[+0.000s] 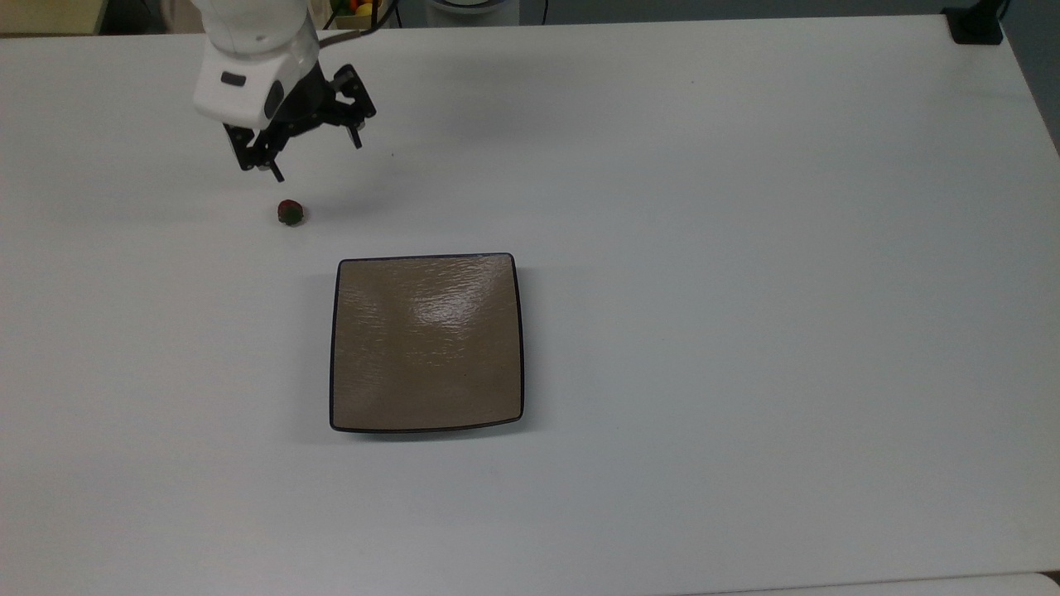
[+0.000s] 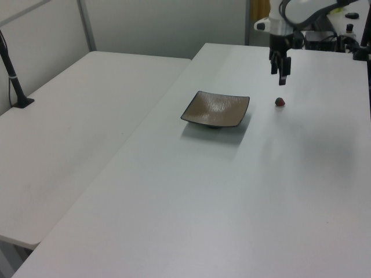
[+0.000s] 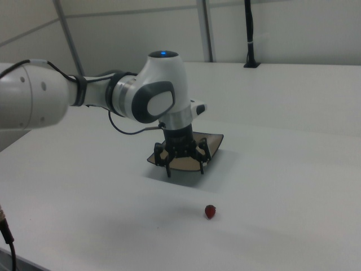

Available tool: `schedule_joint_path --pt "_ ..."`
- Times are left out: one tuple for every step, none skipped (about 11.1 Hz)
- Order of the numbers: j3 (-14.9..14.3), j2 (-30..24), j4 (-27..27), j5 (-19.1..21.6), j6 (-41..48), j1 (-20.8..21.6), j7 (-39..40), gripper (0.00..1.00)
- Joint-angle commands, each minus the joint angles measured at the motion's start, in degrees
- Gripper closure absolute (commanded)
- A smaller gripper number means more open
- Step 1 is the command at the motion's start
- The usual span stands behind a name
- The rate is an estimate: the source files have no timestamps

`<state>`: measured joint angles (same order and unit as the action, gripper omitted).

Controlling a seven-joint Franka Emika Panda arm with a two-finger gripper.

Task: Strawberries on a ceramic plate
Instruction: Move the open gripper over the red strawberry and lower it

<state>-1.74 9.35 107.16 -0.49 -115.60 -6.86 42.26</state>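
Top view puts your gripper [image 1: 313, 154] just beyond the strawberry [image 1: 290, 213], jaws spread wide and holding nothing. The berry sits on the tabletop [image 1: 745, 248], off the plate's [image 1: 426, 343] far-left corner in the top view, near but not touching. You are in the approach step, I judge; next you need to centre over the berry, drop, and close gently. Room is ample all round, with the tabletop's edges well away.
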Motion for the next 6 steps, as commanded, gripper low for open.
schedule_joint_path --pt "-0.11 1.81 2.25 -0.92 -6.1 -0.7 1.07 0.0" --pt "-0.19 2.08 3.57 -1.0 -8.56 -0.96 1.07 0.0" --pt "-0.2 3.21 3.75 -1.0 -9.72 -0.97 1.07 0.0" --pt "-0.2 4.18 3.67 -1.09 -9.99 -0.97 1.07 0.0" --pt "-0.72 4.89 3.67 -1.27 -10.69 -1.05 1.07 0.0" --pt "-1.24 5.85 3.75 -1.7 -10.96 -1.06 1.07 0.0"
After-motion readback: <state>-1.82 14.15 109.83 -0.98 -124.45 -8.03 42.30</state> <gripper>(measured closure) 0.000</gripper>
